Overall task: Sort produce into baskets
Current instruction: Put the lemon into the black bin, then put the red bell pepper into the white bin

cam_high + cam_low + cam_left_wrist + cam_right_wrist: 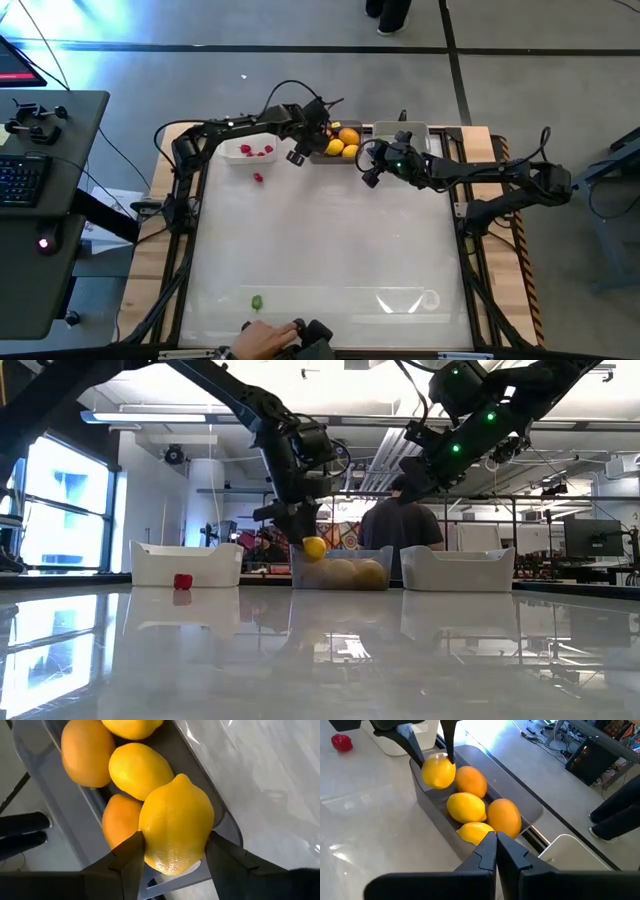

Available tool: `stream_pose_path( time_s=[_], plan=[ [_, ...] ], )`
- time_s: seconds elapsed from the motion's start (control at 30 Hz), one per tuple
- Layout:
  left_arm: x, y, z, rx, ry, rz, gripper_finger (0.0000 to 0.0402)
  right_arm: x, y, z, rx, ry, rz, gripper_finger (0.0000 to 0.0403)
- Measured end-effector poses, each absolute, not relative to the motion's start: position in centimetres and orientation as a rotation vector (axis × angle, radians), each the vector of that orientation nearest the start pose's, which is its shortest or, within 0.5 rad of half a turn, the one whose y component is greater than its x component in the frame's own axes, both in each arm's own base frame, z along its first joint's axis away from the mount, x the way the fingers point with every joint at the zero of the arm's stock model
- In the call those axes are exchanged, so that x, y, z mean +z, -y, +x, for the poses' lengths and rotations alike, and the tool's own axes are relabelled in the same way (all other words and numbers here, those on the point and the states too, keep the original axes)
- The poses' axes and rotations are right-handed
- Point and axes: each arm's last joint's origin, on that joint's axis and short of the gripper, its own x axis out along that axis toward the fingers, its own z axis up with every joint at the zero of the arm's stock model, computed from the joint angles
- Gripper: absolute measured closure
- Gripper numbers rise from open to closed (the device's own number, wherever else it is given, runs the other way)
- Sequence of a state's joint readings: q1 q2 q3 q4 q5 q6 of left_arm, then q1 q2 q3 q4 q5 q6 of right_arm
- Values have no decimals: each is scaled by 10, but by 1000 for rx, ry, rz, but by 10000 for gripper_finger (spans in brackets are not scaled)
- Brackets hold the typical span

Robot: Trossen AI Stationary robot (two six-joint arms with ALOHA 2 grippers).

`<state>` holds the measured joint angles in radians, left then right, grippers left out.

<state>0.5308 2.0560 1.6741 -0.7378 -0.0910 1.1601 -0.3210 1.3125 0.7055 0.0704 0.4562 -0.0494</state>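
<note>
surface: we see a glossy white surface [330,250] with three bins along its far edge.
middle bin: the dark grey plastic bin [520,802] holds two smooth yellow lemons and two orange round fruits.
left bin: the white plastic bin [187,563] holds small red berry-like pieces; another small red piece [183,582] lies on the surface just in front.
right bin: the light grey plastic bin [457,568]; it looks empty inside.
left gripper [172,851]: over the dark grey bin's near end, jaws clamped on a yellow plastic lemon [176,830].
right gripper [496,851]: jaws together, empty, over the same bin's other end.
stray: a small green piece [257,301] waits near the front edge, beside a person's hand [262,340].
risk: we judge the lemon hangs close to the bin's end wall, so on release it could strike the rim and roll out.
</note>
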Motion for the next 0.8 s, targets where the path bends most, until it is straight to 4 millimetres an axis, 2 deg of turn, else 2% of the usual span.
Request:
stream_pose_path(
  time_s=[0.3, 0.8],
  plan=[
    [216, -223, 376, -93, -1240, 721, 184, 220, 97, 251, -745, -567, -83, 403],
    [216, -223, 376, -51, -1278, 727, 179, 220, 97, 251, -745, -568, -83, 403]
  ],
)
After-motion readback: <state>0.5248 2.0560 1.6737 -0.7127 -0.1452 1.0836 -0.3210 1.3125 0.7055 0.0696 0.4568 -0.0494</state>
